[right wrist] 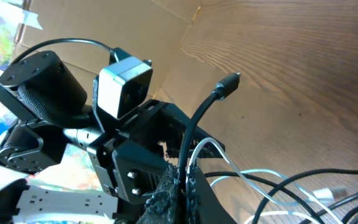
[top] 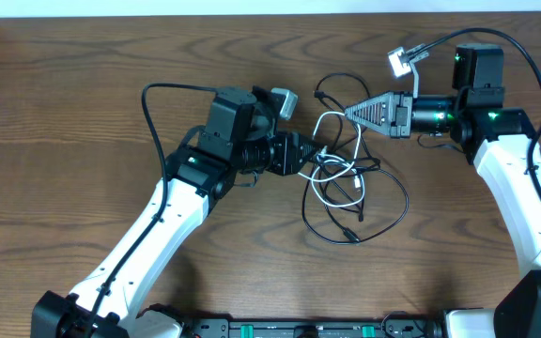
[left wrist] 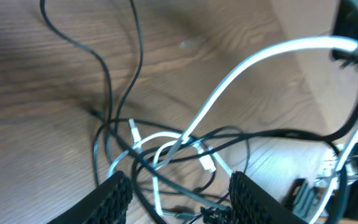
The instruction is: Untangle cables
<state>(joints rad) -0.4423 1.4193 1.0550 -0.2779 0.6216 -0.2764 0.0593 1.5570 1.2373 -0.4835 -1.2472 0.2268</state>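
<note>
Tangled cables [left wrist: 166, 149] lie between the spread left fingers [left wrist: 114, 196]

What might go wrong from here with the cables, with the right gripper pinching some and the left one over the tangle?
1. The right gripper is shut on a black cable, seemingly the white cable too; pulling away may cinch the tangle tighter.
2. The left gripper stands open astride several crossed strands; closing there would likely grab more than one.
</note>
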